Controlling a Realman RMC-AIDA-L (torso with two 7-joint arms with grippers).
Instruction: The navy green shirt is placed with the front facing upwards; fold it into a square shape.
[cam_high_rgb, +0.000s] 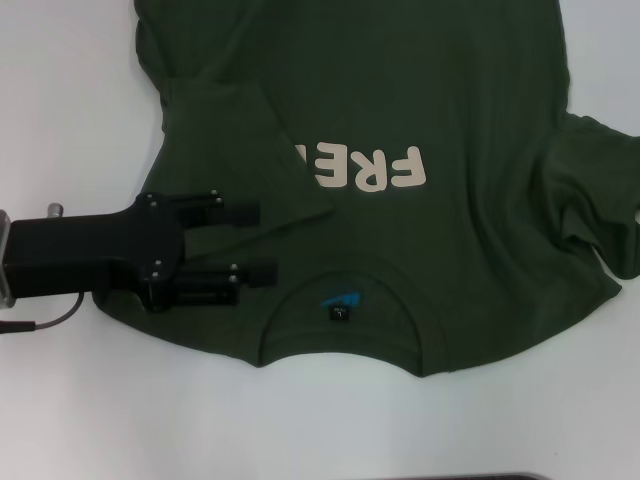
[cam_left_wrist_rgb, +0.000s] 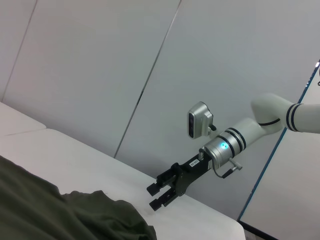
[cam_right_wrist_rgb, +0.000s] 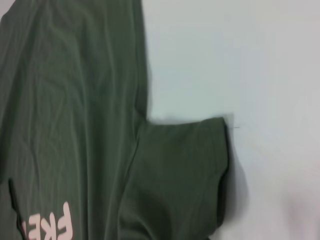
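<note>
The left end effector (cam_high_rgb: 268, 242) hovers open and empty over the shirt's (cam_high_rgb: 470, 110) left shoulder, just left of the collar (cam_high_rgb: 345, 295). The shirt lies front up on the white surface (cam_high_rgb: 70, 90), collar nearest, its left sleeve (cam_high_rgb: 230, 150) already turned inward over the last letters of the lettering (cam_high_rgb: 368, 168). The right end effector (cam_left_wrist_rgb: 164, 192) hangs open above the surface, off to the right. The sleeve-folding step looks half done; next, the bunched right sleeve (cam_high_rgb: 600, 200) needs gripping and laying inward.
</note>
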